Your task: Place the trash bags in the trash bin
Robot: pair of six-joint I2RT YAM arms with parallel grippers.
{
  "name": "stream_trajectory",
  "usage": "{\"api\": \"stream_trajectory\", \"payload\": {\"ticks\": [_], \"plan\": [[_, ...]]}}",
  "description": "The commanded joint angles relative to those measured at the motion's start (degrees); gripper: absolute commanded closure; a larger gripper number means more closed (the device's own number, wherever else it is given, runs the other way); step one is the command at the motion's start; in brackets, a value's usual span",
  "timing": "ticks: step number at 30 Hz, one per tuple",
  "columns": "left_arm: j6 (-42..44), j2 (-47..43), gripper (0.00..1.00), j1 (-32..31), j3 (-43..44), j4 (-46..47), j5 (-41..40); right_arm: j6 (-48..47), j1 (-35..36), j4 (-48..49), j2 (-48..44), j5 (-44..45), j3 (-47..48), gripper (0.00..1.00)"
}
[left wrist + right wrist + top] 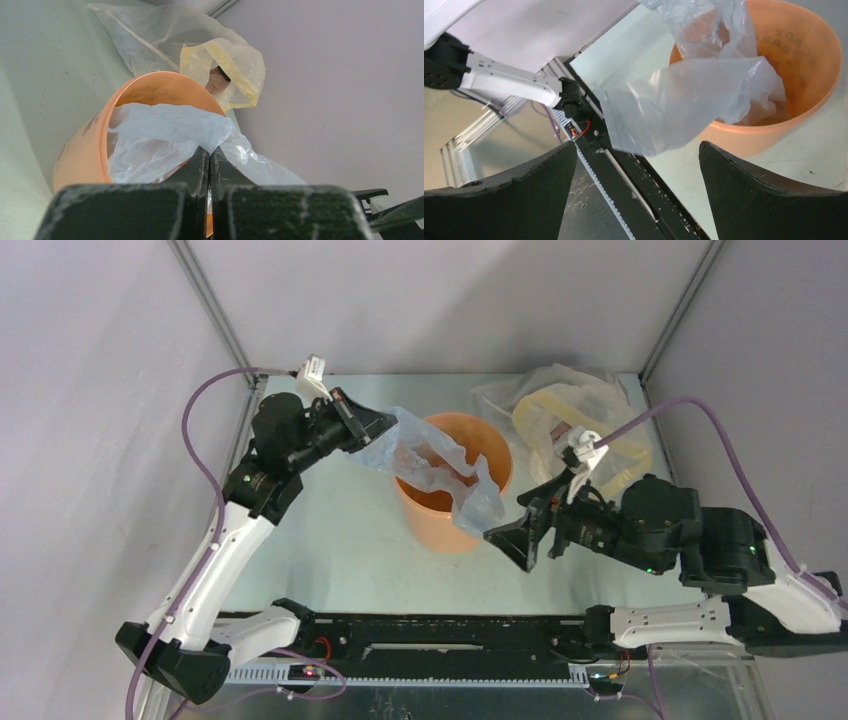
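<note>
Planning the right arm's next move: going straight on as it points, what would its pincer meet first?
Probably the trash bag, whose loose flap hangs outside the orange bin, framed by the open right pincer; depth is unclear.

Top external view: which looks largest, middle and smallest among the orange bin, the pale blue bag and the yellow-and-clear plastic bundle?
1. plastic bundle: widest spread, though partly hidden.
2. orange bin.
3. pale blue bag: draped over the bin. Its span nearly equals the bin's, so these two are close.
</note>
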Motion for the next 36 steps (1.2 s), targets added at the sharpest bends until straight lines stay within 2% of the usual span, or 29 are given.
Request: {"api": "stream_trajectory", "payload": {"ticks": [1,6,10,12,14,17,18,20,24,32,34,36], "plan": [[-0.72,-1.87,0.99,-0.53,0.15,1.94,-1.38,1.66,5.33,-3.05,7.65,15.63,5.70,0.08],[-0.63,-2.15,0.99,-0.53,0.14,1.88,-1.93,3.79,6.93,-2.70,11.02,22.97,5.46,0.18],[-0.08,-2.19,0.99,-0.53,0.30,1.36,-2.43,3.77,6.91,-3.38,12.61,22.60,5.78,0.23],[0.23,-2.17,0.99,-0.53,0.32,1.09,-2.89,4.63,6.95,-4.50,12.69,22.81,5.82,0.31],[0.69,-2.04,0.99,-0.47,0.46,0.81,-3.60,6.12,6.78,-6.41,12.11,24.13,5.60,0.45],[1.72,-1.42,0.98,-0.15,1.26,-0.19,-4.30,7.60,4.96,-8.37,9.32,25.23,2.84,0.71],[1.90,-1.06,0.98,0.36,1.69,-0.56,-4.17,7.59,2.95,-8.43,8.06,24.82,1.65,0.82],[1.88,-0.27,0.97,1.85,2.08,-0.53,-2.91,7.21,-1.33,-7.97,5.43,22.79,-0.59,0.98],[1.56,1.35,0.97,5.53,2.96,-0.57,0.44,2.68,-13.91,-4.39,2.72,12.64,-4.61,1.00],[2.58,3.45,0.94,10.36,4.80,-2.43,7.91,-6.15,-38.22,0.17,5.90,-1.72,-6.70,1.00],[3.82,3.26,0.84,10.61,5.68,-3.87,9.28,-7.46,-42.58,1.14,6.65,-5.77,-6.91,1.00],[5.45,2.79,0.64,10.63,6.89,-5.36,10.62,-8.47,-45.22,1.90,7.24,-8.71,-6.93,1.00]]}}
